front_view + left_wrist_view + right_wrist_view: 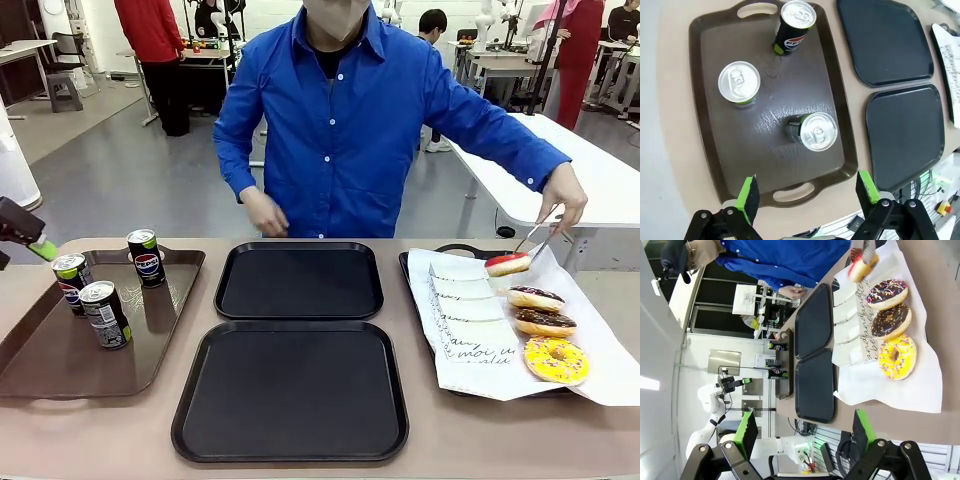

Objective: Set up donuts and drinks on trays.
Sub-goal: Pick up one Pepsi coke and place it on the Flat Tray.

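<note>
Seemingly all upright: three drinks on brown tray, long axes vertical.

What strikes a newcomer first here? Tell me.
The person in the blue shirt at the far side grips a red-topped donut with tongs over the paper-lined tray on the right. A far black tray and a near black tray lie mid-table; three soda cans stand on the brown tray at left.

Brown tray, paper-lined tray, tongs
</note>
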